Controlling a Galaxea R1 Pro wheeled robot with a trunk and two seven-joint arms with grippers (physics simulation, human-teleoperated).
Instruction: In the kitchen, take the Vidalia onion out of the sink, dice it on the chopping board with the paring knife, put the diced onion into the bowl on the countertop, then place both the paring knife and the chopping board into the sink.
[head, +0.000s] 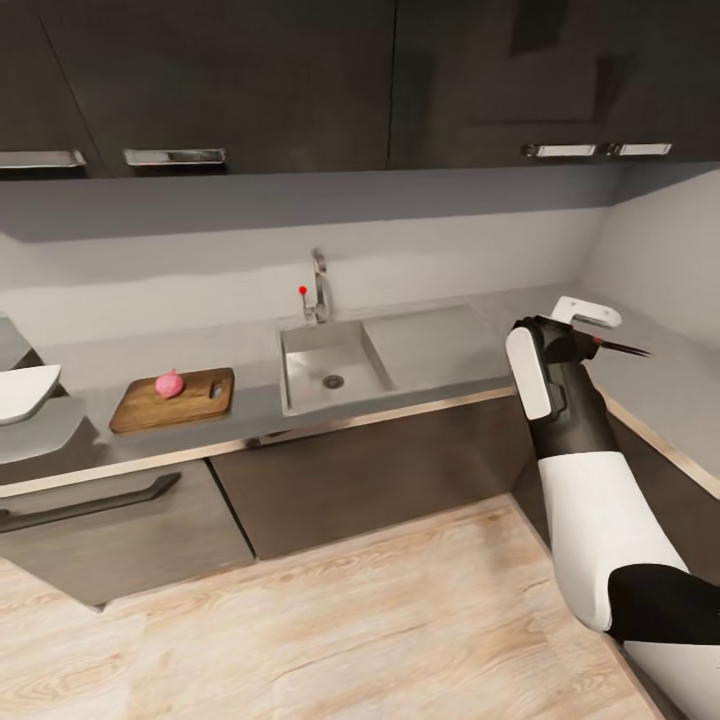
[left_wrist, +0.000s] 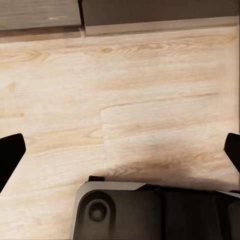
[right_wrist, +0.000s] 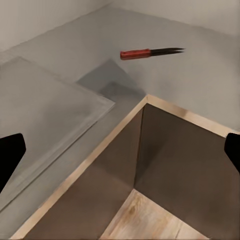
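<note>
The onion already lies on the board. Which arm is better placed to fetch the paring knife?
The right. Its open claw is raised beside the paring knife, which lies on the countertop right of the sink. The left claw points down at the floor.

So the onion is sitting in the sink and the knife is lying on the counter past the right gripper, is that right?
Not quite. In the head view the Vidalia onion sits on the chopping board, not in the sink. The paring knife does lie on the countertop beyond the right gripper.
</note>
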